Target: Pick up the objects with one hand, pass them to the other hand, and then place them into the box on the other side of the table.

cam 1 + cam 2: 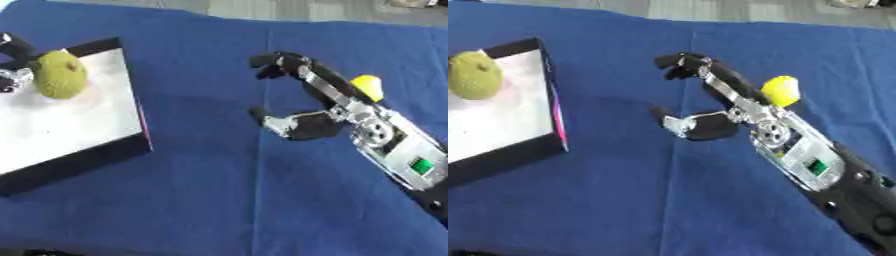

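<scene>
Your left hand [10, 60] grips the bumpy green fruit [59, 74] over the white-lined box [61, 125]; your right hand [710, 107] is wide open, empty, over the blue cloth surface [623, 200].

Blue cloth, white box, green and yellow bits.

The cloth [210, 190] is a plain deep blue all over. The box [79, 150] has black walls and a white inside, with a thin pink streak down its near corner. The fruit [59, 74] in it is dull olive-green, maybe finely speckled. The right hand [710, 107] is black with silver parts and a small green patch on the wrist. Behind it sits something bright yellow [780, 90].
</scene>
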{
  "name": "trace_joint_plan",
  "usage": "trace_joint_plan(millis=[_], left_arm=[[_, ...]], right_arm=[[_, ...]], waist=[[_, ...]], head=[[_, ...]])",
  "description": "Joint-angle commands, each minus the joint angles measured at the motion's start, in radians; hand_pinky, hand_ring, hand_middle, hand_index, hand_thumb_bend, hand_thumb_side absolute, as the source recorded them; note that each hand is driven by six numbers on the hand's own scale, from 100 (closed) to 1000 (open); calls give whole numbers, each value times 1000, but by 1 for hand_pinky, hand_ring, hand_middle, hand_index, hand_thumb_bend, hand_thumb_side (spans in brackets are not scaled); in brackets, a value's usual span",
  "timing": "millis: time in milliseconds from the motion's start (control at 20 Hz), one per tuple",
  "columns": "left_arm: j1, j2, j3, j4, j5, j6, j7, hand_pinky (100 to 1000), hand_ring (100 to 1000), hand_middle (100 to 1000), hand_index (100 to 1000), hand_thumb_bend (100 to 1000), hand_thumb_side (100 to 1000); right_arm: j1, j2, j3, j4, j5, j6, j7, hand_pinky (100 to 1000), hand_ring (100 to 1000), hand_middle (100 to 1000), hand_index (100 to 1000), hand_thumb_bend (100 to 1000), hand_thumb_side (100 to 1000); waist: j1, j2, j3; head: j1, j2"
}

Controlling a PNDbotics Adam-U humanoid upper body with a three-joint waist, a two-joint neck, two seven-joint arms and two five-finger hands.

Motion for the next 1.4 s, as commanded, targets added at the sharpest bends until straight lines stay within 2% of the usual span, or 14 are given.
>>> trace_joint_plan(millis=[50, 250, 350, 450, 500, 550, 650, 700, 1000, 1150, 1250, 1400], left_arm=[[-12, 39, 19, -17, -28, -11, -6, 1000, 809, 680, 807, 439, 615], [-10, 40, 21, -21, -39, -16, -8, 1000, 809, 679, 806, 443, 613], [-10, 39, 24, -25, -32, -16, -5, 1000, 800, 666, 796, 390, 616], [-9, 37, 29, -31, -12, -9, 4, 1000, 789, 658, 789, 223, 595], [-8, 36, 33, -36, 5, -4, 11, 1000, 779, 655, 777, 100, 559], [-7, 34, 38, -45, 34, -1, 25, 1000, 775, 649, 749, 100, 549], [-3, 30, 48, -61, 117, 7, 59, 1000, 753, 636, 721, 100, 609], [-1, 30, 51, -69, 160, 14, 77, 1000, 746, 632, 718, 100, 633], [18, 37, 79, -111, 345, 32, 151, 1000, 770, 670, 767, 100, 722], [31, 46, 87, -132, 400, 34, 191, 1000, 774, 680, 772, 100, 714], [38, 49, 87, -146, 417, 32, 217, 1000, 772, 677, 769, 100, 722], [48, 51, 86, -167, 449, 27, 242, 1000, 770, 678, 757, 100, 714]], right_arm=[[-7, -14, -11, -21, 0, -3, -3, 829, 797, 828, 899, 287, 420], [-6, -15, -11, -21, 1, -3, -3, 829, 797, 829, 899, 287, 420], [-6, -16, -11, -21, 1, -4, -4, 829, 797, 829, 899, 288, 419], [-5, -19, -14, -21, 1, -7, -6, 829, 797, 829, 899, 292, 415], [-5, -20, -15, -21, 0, -9, -8, 829, 797, 830, 898, 278, 439], [-4, -23, -19, -21, 0, -12, -11, 829, 797, 829, 898, 303, 394], [0, -33, -28, -21, -2, -23, -18, 829, 798, 831, 898, 323, 345], [3, -40, -33, -21, -4, -30, -22, 830, 799, 832, 897, 345, 293], [43, -116, -89, -21, -7, -99, -21, 833, 801, 831, 889, 409, 207], [80, -159, -129, -21, -30, -113, -5, 834, 800, 830, 888, 393, 217], [106, -189, -161, -21, -59, -114, 32, 832, 796, 822, 880, 475, 219], [148, -237, -226, -21, -105, -116, 92, 830, 789, 807, 876, 505, 225]], waist=[[-5, -15, 0], [-5, -15, -1], [-3, -15, -1], [-2, -15, -2], [-2, -16, -2], [-2, -16, -2], [-3, -18, -3], [-3, -19, -4], [-6, -29, -16], [-7, -30, -20], [-10, -29, -22], [-14, -24, -23]], head=[[-8, -7], [-8, -8], [-10, -8], [-14, -9], [-18, -9], [-25, -7], [-44, -4], [-55, -2], [-110, 8], [-130, 8], [-141, 8], [-154, 8]])
